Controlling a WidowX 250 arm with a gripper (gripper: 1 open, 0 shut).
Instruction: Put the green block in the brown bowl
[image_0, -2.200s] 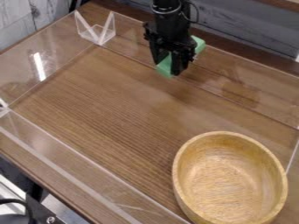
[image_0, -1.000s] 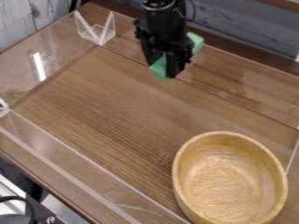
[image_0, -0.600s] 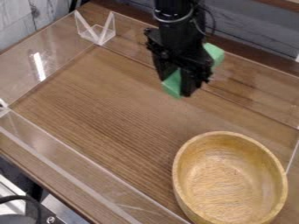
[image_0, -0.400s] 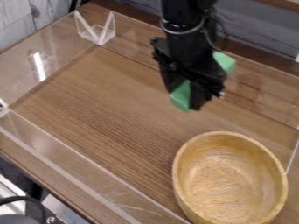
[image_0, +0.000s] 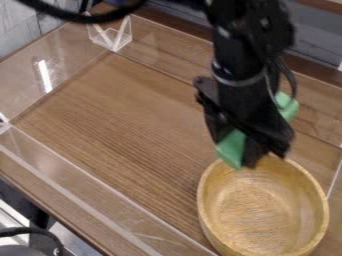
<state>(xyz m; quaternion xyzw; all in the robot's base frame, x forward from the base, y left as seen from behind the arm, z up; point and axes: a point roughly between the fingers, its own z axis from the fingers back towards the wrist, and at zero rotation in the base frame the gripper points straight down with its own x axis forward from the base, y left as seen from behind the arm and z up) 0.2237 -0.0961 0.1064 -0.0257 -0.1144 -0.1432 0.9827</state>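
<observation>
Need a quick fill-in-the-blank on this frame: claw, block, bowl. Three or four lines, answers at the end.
1. The claw is shut on the ______ block.
2. The held block hangs above the far rim of the wooden ______, which sits at the near right of the table.
3. The inside of the brown bowl is ______; nothing lies in it.
4. The claw points mostly ______ toward the table.

Missing words: green; bowl; empty; down

Wood-grain table (image_0: 120, 130), clear acrylic walls (image_0: 80, 215) around it; clear angled stand (image_0: 110, 32) far left
</observation>
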